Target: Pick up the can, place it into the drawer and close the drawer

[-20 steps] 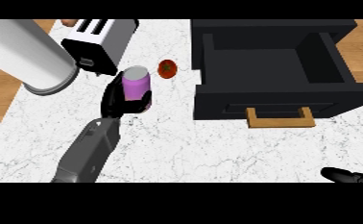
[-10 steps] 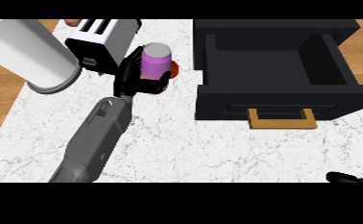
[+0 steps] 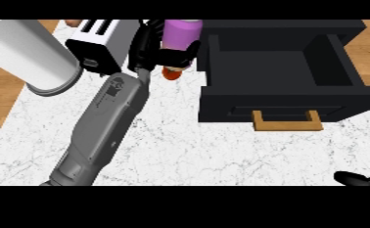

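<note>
Since half a second ago, the can (image 3: 180, 35) and the left robot hand (image 3: 147, 46) that carries it have moved away from the toaster's front and towards the drawer; the grey forearm (image 3: 104, 124) now reaches further across the view. Now the can, a smooth cylinder with a pink-purple side and a paler top, sits near the top edge of the view, just beside the left outer wall of the drawer (image 3: 224, 108) and outside it; the left robot hand is closed round the can, its glossy black fingers (image 3: 189, 52) curling across the can's lower part. Just below the can and fingers lies a small round red object (image 3: 171, 74) on the surface (image 3: 217, 153), partly hidden by them.

To the right, the drawer stands pulled open; it is a matte black box with flat straight walls and a dark hollow inside, and its front panel bears a squared U-shaped handle (image 3: 287, 124) of tan, wood-like colour. To the left of the hand stands a boxy toaster (image 3: 98, 46), white on top with two long dark slots and a black front face; further left rises a large plain cylinder (image 3: 34, 56), pale grey-white and smooth, with a rimmed round end. The surface is white stone with thin grey veins; strips of brown wood (image 3: 13, 90) show beyond its left edge. At the lower right corner only a black tip of the right robot hand (image 3: 353, 178) shows; whether it is spread or curled cannot be told.
</note>
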Robot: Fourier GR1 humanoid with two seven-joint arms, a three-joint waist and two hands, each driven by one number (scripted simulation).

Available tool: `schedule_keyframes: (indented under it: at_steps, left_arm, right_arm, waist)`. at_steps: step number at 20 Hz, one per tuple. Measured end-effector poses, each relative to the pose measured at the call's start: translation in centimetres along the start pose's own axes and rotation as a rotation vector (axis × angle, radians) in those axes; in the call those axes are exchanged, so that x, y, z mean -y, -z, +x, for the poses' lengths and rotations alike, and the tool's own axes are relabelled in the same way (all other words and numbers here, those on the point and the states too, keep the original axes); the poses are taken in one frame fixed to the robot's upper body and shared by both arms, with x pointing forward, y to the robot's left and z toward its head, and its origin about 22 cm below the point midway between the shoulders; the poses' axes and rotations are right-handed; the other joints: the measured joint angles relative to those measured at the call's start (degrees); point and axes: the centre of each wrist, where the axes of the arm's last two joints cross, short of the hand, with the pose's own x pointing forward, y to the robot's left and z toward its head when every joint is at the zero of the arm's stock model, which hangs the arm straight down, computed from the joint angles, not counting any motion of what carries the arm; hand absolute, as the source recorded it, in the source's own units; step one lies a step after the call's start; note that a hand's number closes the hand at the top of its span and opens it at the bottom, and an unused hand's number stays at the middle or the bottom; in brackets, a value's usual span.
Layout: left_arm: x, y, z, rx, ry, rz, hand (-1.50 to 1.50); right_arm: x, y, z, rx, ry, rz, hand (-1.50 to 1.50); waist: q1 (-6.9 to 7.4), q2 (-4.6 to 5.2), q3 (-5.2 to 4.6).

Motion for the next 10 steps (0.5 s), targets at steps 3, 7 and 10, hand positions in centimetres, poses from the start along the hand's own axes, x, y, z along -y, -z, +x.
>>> schedule_keyframes:
  at_steps: [3, 7, 10]
  left_arm:
    - [1.7, 1.2, 3.1, 0.008, 0.006, -0.014, 1.5]
    - [3.8, 2.1, 6.7, 0.022, 0.036, -0.029, 1.5]
    - [5.6, 3.2, 9.3, 0.021, 0.048, -0.039, 1.5]
  right_arm:
    - [-0.5, 0.1, -0.3, 0.0, -0.006, 0.002, -1.5]
    - [-0.4, 0.4, -0.1, 0.0, -0.01, 0.003, -1.5]
    - [-0.2, 0.3, -0.1, 0.005, -0.004, -0.002, -1.5]
  waist:
    - [-0.1, 0.04, 0.01]
    - [-0.22, 0.08, 0.01]
    - [-0.58, 0.15, 0.01]
